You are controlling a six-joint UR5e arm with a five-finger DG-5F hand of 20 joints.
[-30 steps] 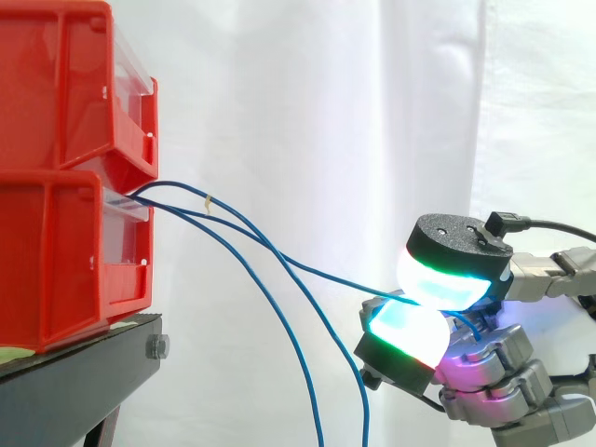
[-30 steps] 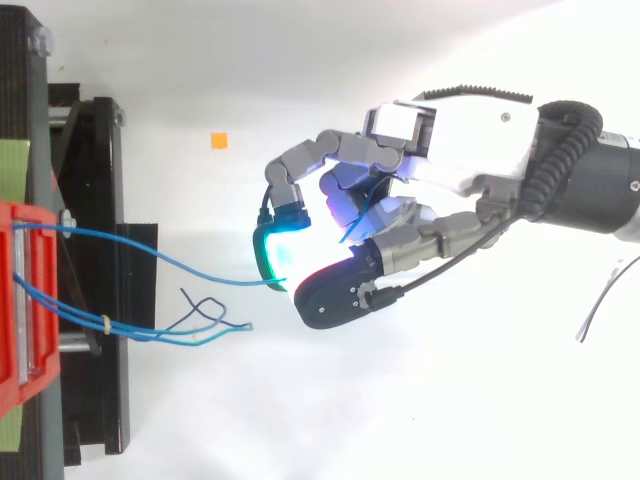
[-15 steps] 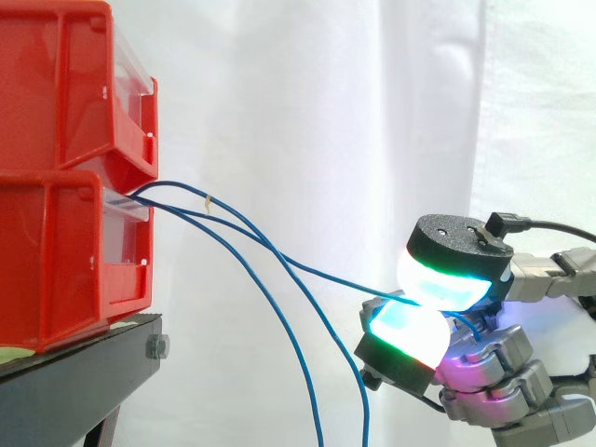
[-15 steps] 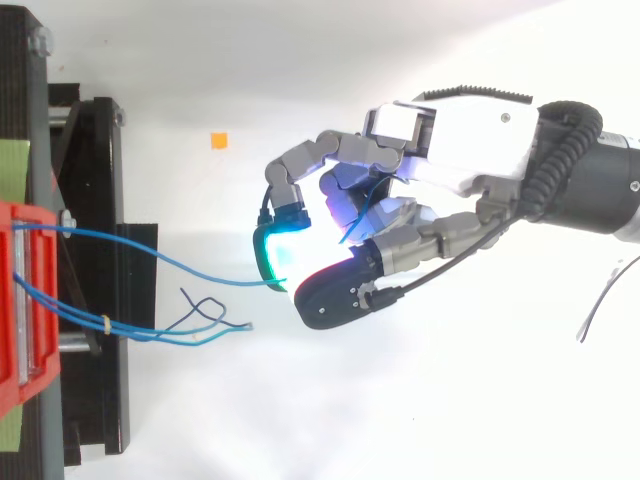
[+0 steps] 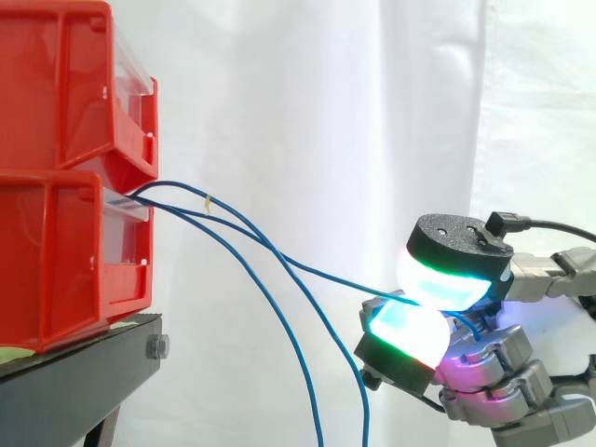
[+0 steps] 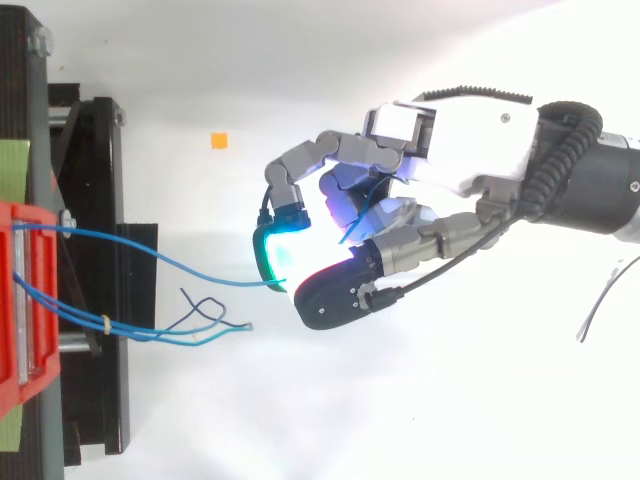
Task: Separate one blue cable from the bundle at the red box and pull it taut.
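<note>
Two stacked red bins [image 5: 65,177] stand on a black stand at the left. Several thin blue cables come out of the lower bin's front. One blue cable [image 5: 279,256] runs from the bin down to my hand [image 6: 400,215], where it is pinched between the thumb pad [image 5: 447,275] and a green-cyan fingertip [image 5: 405,331]; its end pokes out behind the pads. It sags a little. From above, the same cable [image 6: 150,258] reaches the pinch. The other cables [image 5: 279,345] hang down loose, bound by a small tie [image 5: 209,200].
The black stand [image 5: 84,372] carries the bins at lower left. A white curtain hangs behind. A small orange marker [image 6: 218,140] lies on the white floor. Loose cable ends [image 6: 215,318] curl below the held cable.
</note>
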